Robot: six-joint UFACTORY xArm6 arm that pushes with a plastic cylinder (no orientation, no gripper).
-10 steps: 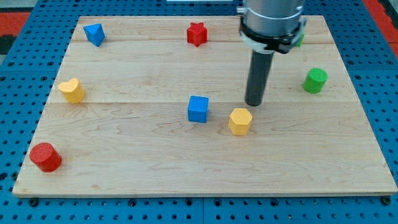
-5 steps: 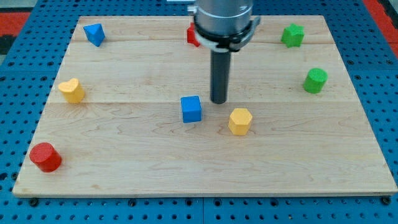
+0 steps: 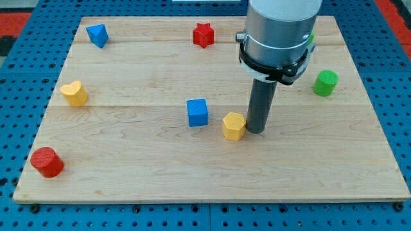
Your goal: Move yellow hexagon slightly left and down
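The yellow hexagon (image 3: 234, 126) lies near the middle of the wooden board (image 3: 205, 173), a little right of centre. My tip (image 3: 255, 131) stands right against its right side, touching or nearly touching it. The blue cube (image 3: 198, 112) sits just to the left of the hexagon and slightly higher, with a small gap between them.
A red star (image 3: 203, 34) and a blue triangular block (image 3: 97, 34) lie along the view's top. A yellow heart-like block (image 3: 74, 93) and a red cylinder (image 3: 47, 162) are at the left. A green cylinder (image 3: 325, 83) is at the right; the arm hides a green block at top right.
My tip swung left toward the blue cube, nudging it left, then came back right and down to the hexagon's right side. The yellow hexagon has shifted left by a small amount.
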